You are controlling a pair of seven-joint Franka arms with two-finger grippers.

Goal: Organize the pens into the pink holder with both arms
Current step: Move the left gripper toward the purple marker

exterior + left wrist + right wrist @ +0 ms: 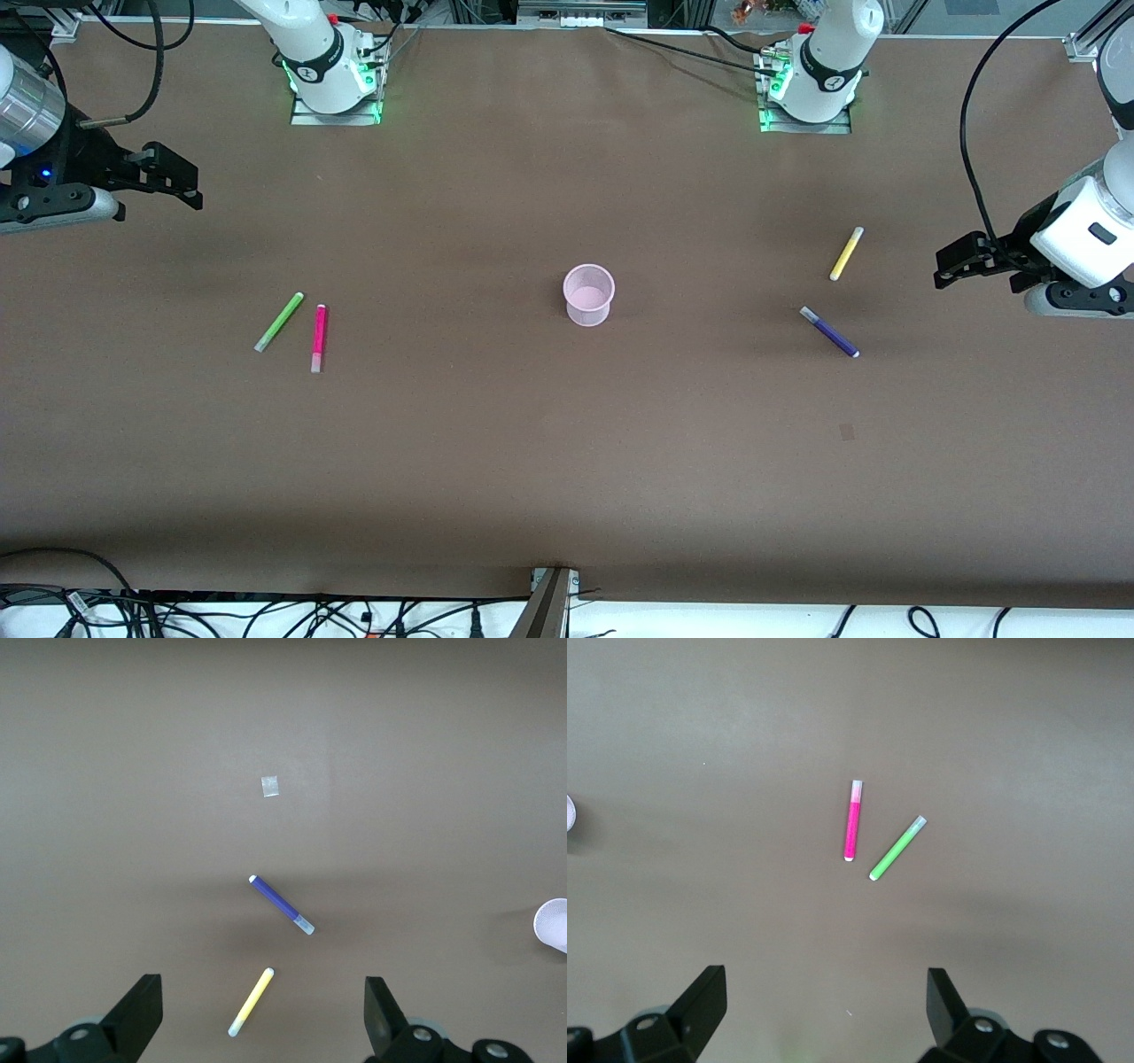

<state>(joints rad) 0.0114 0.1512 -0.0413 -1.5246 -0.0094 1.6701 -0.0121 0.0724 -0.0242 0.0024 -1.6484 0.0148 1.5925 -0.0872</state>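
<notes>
The pink holder stands upright and empty mid-table; its edge shows in the left wrist view. The green pen and magenta pen lie side by side toward the right arm's end, also in the right wrist view: green, magenta. The yellow pen and purple pen lie toward the left arm's end, also in the left wrist view: yellow, purple. My right gripper hangs open and empty above the table's end. My left gripper hangs open, empty, the yellow pen below it.
The brown table carries a small pale square mark, nearer the front camera than the purple pen; it also shows in the left wrist view. Both arm bases stand along the table's edge farthest from the camera.
</notes>
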